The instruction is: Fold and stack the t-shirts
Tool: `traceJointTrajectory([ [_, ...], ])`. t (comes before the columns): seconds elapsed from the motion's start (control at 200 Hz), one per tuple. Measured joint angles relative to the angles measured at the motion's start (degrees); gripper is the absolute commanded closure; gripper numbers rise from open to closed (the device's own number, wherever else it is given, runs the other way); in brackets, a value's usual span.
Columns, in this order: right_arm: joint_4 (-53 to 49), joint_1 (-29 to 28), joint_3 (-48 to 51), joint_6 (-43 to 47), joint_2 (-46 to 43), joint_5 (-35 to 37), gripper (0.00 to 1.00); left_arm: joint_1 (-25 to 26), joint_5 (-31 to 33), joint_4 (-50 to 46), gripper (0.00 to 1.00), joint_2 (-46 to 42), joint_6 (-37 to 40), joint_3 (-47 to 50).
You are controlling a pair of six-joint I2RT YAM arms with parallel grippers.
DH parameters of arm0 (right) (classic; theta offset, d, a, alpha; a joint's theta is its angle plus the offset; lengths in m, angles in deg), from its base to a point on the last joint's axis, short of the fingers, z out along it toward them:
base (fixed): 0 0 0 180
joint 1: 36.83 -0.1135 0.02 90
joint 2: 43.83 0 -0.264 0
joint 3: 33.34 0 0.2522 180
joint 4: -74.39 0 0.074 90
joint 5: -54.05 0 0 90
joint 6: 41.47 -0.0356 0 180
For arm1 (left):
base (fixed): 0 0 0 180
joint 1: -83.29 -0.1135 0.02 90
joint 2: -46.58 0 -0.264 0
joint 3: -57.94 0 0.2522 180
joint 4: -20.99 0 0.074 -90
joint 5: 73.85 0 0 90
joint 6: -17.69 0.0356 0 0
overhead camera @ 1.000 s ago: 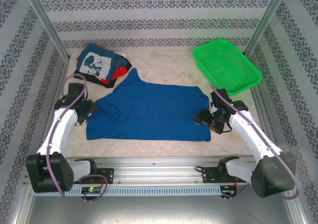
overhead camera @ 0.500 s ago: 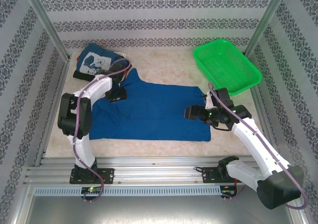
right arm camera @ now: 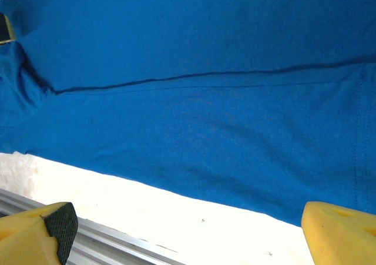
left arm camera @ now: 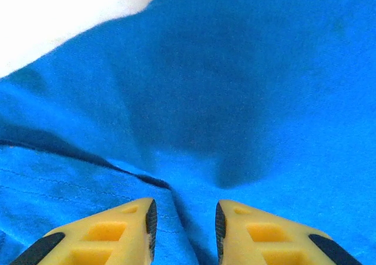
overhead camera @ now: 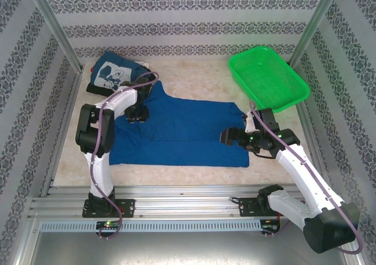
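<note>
Blue t-shirt [overhead camera: 182, 130] — we read its axis along the table [overhead camera: 194, 77] near edge | left gripper [overhead camera: 137, 114], left end: jaws narrow, grip unclear | right gripper [overhead camera: 230, 137], right end: wide open

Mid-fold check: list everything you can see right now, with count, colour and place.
royal-blue t-shirt: 1, blue, table centre, spread out, partly folded.
folded shirt pile: 1 pile, navy with white graphic on top, number of shirts unclear, far-left corner.
mesh basket: 1, green, far right.
table: 1, pale, under everything.
left hand: 1, yellow fingers, on the shirt's far-left part, cloth ridge between narrow jaws, grip unclear.
right hand: 1, yellow fingers, wide open, above the shirt's right end.
</note>
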Motion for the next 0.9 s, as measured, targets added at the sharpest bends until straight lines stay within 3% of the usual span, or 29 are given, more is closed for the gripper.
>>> traceJointTrajectory([
  [0.44,0.04,1.46,0.70,-0.04,-0.22,-0.61,0.02,2.23,-0.20,0.07,0.75,2.58,0.87,2.19],
  [0.739,0.09,1.49,1.77,-0.07,-0.33,-0.61,0.02,2.23,0.02,0.68,0.93,1.07,2.05,4.83],
  [0.899,0.09,1.84,2.21,-0.15,-0.59,-0.61,0.02,2.47,-0.07,0.85,0.96,0.66,2.19,4.87],
])
